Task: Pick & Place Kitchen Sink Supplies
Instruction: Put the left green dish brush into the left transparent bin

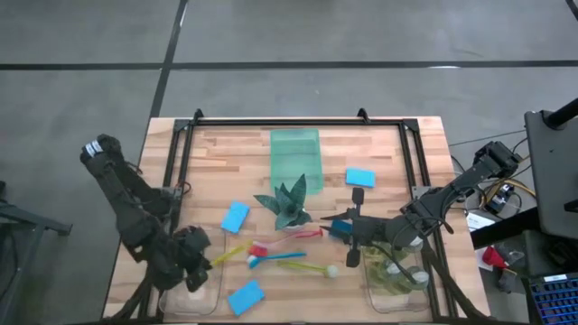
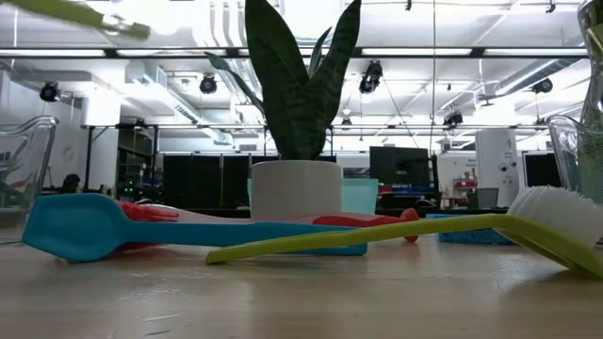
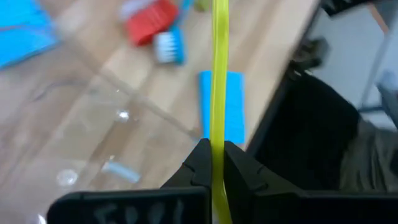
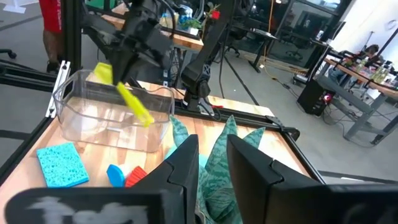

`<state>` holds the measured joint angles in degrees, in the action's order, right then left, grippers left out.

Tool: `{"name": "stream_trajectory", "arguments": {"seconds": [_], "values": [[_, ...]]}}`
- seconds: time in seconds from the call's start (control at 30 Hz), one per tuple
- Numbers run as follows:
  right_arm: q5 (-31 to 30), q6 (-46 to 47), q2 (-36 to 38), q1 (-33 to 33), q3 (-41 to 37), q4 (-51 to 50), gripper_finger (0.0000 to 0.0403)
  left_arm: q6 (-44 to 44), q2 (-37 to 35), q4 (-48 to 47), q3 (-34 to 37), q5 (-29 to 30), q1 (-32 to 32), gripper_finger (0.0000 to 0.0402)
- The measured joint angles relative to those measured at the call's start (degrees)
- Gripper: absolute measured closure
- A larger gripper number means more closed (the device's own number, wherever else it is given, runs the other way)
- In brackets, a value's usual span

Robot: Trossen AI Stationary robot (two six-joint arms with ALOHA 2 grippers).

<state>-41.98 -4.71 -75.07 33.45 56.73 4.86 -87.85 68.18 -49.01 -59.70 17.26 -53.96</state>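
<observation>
Brush (image 3: 220,74), the yellow one, sits pinched in my left gripper (image 3: 214,163) above the clear bin (image 1: 190,293) at seven o'clock. My right gripper (image 4: 212,163), fingers slightly parted and empty, hovers near the plant (image 1: 289,203).

The left gripper (image 1: 200,262) hangs over the clear plastic bin (image 1: 177,291) at the table's near left corner, clamping a thin yellow long-handled brush (image 1: 228,255). Just right of it lie a red brush (image 1: 287,237) and a blue rectangular sponge (image 1: 246,296); the spiky teal-green plant (image 1: 290,204) stands beyond.
</observation>
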Motion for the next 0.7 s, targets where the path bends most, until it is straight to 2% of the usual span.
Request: {"name": "stream_trajectory", "arguments": {"seconds": [0.23,0.57,0.7], "values": [[0.0,0.0,0.0,0.0,0.0,0.0,0.0331,-17.2,0.4,-9.1,0.0,3.3,-6.2,0.0386],[0.0,-0.5,0.0,0.0,0.0,0.0,0.0318,-28.6,2.9,-10.2,0.0,3.5,-12.5,0.0386],[0.0,-0.4,0.0,0.0,0.0,0.0,0.0314,-30.3,4.0,-11.3,0.0,3.8,-14.2,0.0384]]}}
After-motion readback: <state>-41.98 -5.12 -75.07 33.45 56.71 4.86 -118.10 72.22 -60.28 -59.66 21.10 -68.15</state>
